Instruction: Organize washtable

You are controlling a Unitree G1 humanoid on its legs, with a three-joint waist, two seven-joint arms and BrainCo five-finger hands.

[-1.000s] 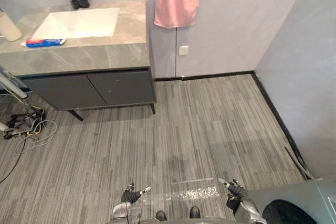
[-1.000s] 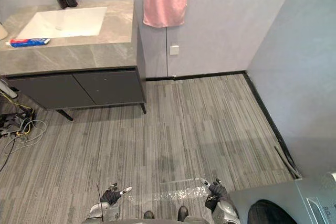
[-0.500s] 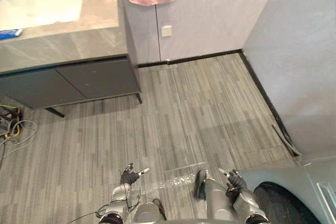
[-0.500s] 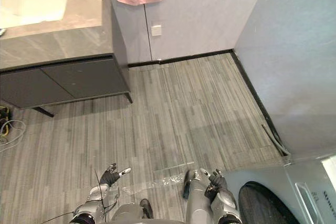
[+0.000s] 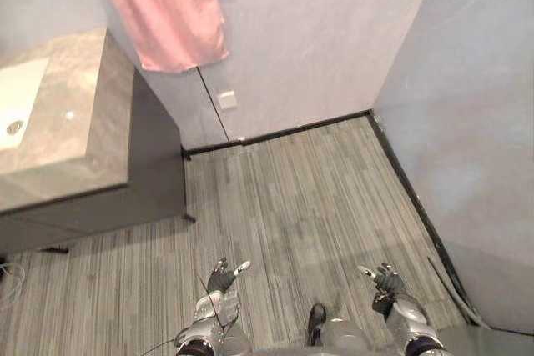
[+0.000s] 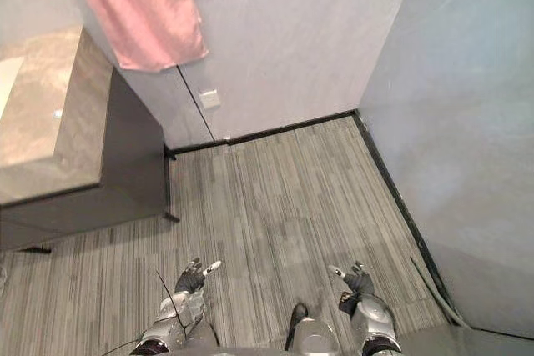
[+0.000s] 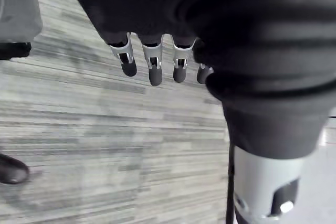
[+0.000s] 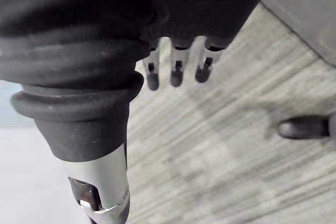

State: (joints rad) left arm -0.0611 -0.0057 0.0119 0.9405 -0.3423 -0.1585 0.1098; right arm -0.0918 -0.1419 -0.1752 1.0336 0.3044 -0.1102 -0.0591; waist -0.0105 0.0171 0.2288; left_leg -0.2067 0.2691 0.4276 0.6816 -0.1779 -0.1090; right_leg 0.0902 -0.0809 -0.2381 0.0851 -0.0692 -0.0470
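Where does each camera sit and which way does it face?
Left eye view: on the head, looking down at the floor, washtable and pink towel; left hand and right hand low in frame.
Right eye view: same scene, slightly offset.
Left wrist view: along the left hand's straight fingers, floor beyond.
Right wrist view: along the right hand's straight fingers, floor beyond.
Shared: striped floor.

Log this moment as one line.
left hand: open, empty, over floor | right hand: open, empty, over floor | washtable: far left, apart from both hands | towel: hangs on wall
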